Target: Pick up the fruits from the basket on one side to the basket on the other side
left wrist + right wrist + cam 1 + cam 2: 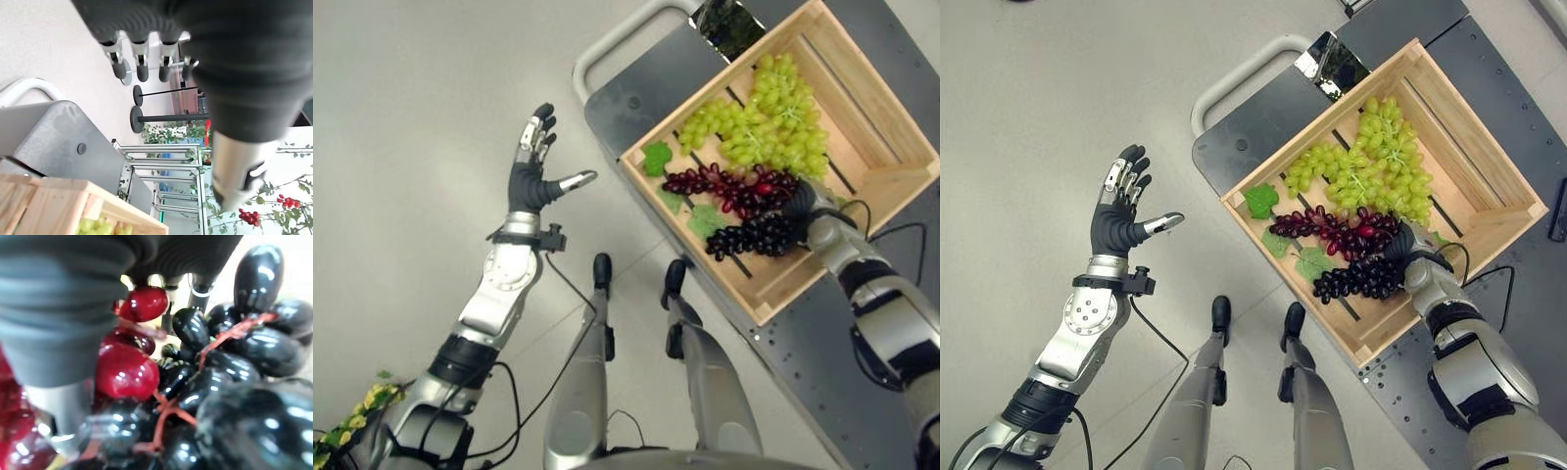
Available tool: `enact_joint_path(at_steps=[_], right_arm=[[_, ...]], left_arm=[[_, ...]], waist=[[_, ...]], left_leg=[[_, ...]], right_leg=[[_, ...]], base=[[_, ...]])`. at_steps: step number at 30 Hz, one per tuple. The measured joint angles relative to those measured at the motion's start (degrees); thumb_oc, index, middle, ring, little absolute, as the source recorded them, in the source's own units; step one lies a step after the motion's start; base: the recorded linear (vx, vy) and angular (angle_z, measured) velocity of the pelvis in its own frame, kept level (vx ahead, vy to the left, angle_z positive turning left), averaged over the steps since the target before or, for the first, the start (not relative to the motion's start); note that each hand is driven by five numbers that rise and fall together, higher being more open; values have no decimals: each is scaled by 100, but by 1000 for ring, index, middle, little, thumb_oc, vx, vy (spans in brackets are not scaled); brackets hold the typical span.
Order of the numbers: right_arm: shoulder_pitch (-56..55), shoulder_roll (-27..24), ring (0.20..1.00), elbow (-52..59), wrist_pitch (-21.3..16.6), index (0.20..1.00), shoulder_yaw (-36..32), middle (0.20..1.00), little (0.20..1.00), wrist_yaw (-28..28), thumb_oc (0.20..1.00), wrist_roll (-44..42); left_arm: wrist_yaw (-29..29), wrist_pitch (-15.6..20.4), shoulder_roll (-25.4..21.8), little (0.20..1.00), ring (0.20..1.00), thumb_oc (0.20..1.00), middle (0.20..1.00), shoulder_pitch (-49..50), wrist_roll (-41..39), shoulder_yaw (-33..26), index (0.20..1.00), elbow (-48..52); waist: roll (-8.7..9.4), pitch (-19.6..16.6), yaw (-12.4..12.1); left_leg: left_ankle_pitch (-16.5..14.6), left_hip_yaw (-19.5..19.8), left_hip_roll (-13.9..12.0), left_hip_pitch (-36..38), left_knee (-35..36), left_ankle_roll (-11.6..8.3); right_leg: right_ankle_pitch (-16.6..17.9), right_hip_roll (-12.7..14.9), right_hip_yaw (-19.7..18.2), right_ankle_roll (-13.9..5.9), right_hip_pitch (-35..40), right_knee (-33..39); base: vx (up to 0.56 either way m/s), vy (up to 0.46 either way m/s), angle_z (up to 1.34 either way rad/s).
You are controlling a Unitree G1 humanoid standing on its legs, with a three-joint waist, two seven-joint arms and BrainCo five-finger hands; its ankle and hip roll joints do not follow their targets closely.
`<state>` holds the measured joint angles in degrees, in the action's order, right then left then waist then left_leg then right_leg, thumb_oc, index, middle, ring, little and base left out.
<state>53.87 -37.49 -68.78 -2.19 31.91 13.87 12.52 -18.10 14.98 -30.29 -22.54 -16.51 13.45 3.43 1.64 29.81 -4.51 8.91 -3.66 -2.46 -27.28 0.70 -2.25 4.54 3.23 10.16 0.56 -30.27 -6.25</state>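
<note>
No legible text, labels or nos. on crate (891, 176) or cart (636, 93).

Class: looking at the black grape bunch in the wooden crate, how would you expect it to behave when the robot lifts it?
The black grape bunch is probably floppy: loose berries on thin stems, likely to sag. Glossy skins look slippery. The right hand is among the berries, and the red grape bunch touches them and may drag along.
</note>
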Motion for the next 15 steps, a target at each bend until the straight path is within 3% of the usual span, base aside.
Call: enact_joint_path(at_steps=[6, 7, 8, 15], right_arm=[[281, 9, 1000, -602, 55, 1000, 154, 1000, 1000, -196, 1000, 56], [289, -4, 533, -618, 68, 533, 154, 533, 533, -224, 533, 76], [325, -41, 200, -625, 84, 200, 154, 200, 200, -291, 200, 168], [389, -256, 200, -759, 178, 200, 253, 200, 200, -346, 200, 493]], left_arm=[[8, -3, 2, 1000, 1000, 1000, 1000, -50, 0, 7, 1000, 2], [8, -4, 2, 1000, 1000, 1000, 1000, -51, 0, 7, 1000, 2], [9, -5, 1, 1000, 1000, 1000, 1000, -59, 0, 7, 1000, 2], [74, -36, 11, 1000, 1000, 1000, 1000, -240, 2, 141, 1000, 2]], waist=[[-18, -1, -115], [-19, -1, -118], [-19, -2, -116], [-24, -1, -156]], left_leg=[[3, 40, 4, -60, -17, 3], [3, 43, 8, -72, -18, 3], [11, 49, 18, -118, -19, 13], [42, 63, 76, -186, -18, 46]], right_leg=[[-6, 8, 32, -8, -44, -2], [-7, 12, 34, -10, -55, -5], [-14, 24, 40, -20, -104, -23], [-1, 86, 52, -9, -196, -96]], base=[[1, 5, 2], [29, -1, 3], [18, 3, 4], [2, 0, 0]])
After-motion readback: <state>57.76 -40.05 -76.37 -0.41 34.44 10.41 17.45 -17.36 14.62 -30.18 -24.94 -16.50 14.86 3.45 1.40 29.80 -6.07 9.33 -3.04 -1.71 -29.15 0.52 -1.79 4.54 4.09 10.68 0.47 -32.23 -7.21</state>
